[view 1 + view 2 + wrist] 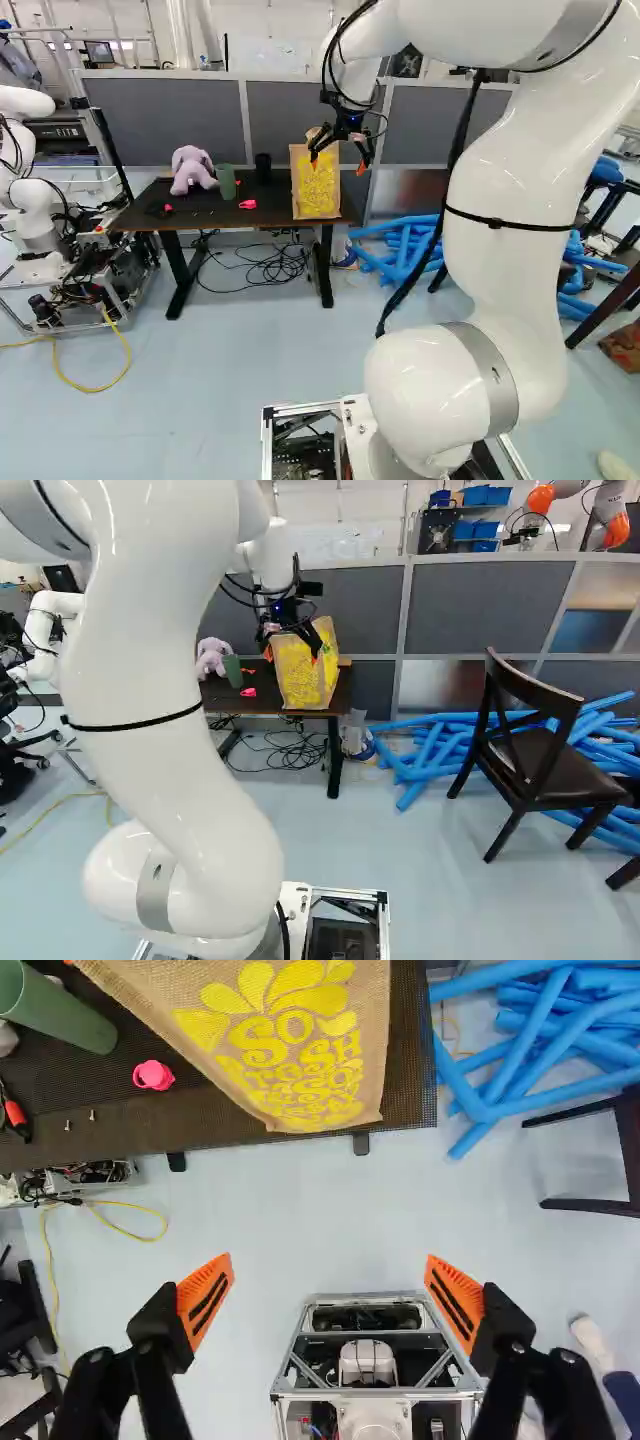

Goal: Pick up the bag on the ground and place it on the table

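The bag (317, 185) is on the table (275, 205), at the upper middle of the left base view, near the table's end on that view's right. In the right base view it is also in the upper middle, rising above the top with a slight tilt; whether it leans on anything I cannot tell.

The gripper (329, 1262) is released: its orange pads (205, 1298) stand wide apart with nothing between them, and in the wrist view the bag lies ahead of them, beyond both tips. The pink cap (153, 1075) is beside the bag on the table, with the green cup (60, 1008) farther along. The plush (190, 170) sits at the table's other end, in the upper left of the left base view.

So the step in hand looks to be the last one: the bag is set down and let go, and the task is all but done. The next move calls for drawing the arm (510, 215) back and away, fingers kept wide, without sweeping sideways through the bag. The bag's lower edge is close to the table's front edge, so a snag on the soft cloth could tip it or pull it off. If it stays put, no regrasp seems needed.
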{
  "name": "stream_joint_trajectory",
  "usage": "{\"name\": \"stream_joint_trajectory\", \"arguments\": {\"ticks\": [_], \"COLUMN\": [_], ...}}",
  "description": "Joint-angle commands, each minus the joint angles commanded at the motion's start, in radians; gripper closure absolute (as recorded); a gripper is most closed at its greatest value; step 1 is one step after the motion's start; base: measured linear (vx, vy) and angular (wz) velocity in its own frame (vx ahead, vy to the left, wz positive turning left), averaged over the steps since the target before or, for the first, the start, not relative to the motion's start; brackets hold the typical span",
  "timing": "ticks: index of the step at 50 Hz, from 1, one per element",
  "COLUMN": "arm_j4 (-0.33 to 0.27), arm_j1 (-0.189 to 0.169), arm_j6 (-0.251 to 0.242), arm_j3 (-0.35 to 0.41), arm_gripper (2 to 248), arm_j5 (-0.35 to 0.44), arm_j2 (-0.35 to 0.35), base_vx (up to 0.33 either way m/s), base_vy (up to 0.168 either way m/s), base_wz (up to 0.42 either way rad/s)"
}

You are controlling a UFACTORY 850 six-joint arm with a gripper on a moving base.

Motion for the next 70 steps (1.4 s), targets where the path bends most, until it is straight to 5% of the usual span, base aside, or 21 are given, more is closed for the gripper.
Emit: {"name": "stream_joint_trajectory", "arguments": {"ticks": [70], "arm_j4": [-0.039], "arm_j1": [-0.011], "arm_j6": [-0.049], "arm_j3": [0.682], "arm_gripper": [3], "arm_j5": [0.930], "arm_j2": [0.286], "base_vx": [0.000], "base_vy": [0.000], "base_wz": [0.000]}}
